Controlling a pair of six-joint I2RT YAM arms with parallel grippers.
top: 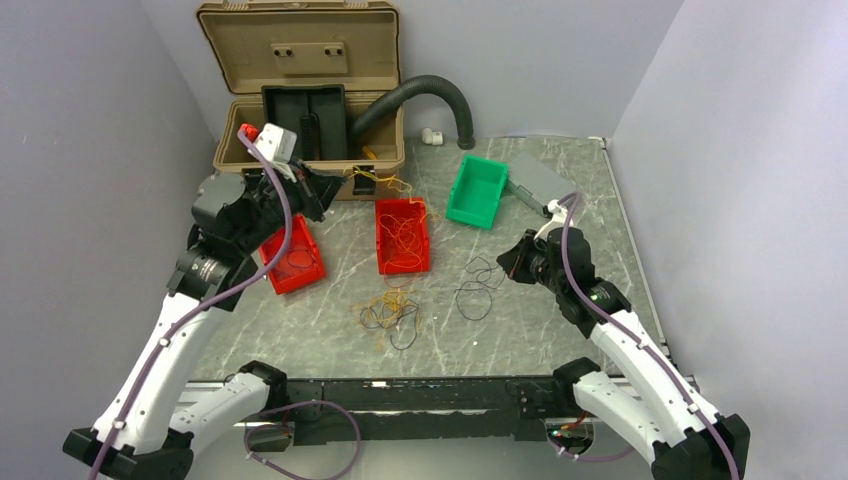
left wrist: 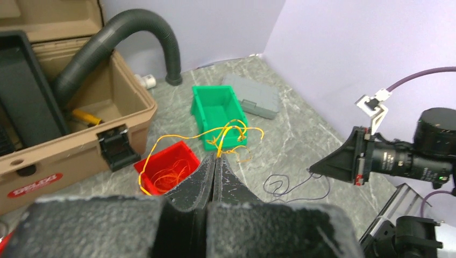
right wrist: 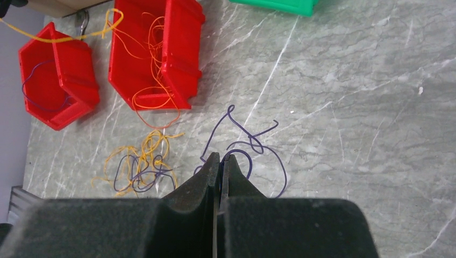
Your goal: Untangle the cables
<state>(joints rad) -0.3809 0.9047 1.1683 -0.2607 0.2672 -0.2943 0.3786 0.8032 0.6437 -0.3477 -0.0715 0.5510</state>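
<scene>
Top: left gripper (top: pixel 328 192) sits at the front edge of the tan case (top: pixel 300 45), above the left red bin (top: pixel 275 255). Right gripper (top: pixel 503 265) is low over the table (top: pixel 540 345), mid-right, well apart from the green bin (top: pixel 462 195) and grey box (top: pixel 535 178). The main knot of cables (top: pixel 392 312) lies near the front edge, just below the middle red bin (top: pixel 381 250), which holds orange strands. Bare table lies right of the purple loops out to the table's right edge.

Left wrist: jaws together, and a yellow cable (left wrist: pixel 231 131) comes out at the tips, pinched and looping up in front of the green bin. The case wall is close on the left, with open room to the right.

Right wrist: jaws closed, clamped on a purple cable (right wrist: pixel 253 145) whose loops lie on the table just past the tips. The knot is to the left, near but apart. Both red bins are at the upper left, and the yellow cable crosses above them. Bare marble fills the right side.
</scene>
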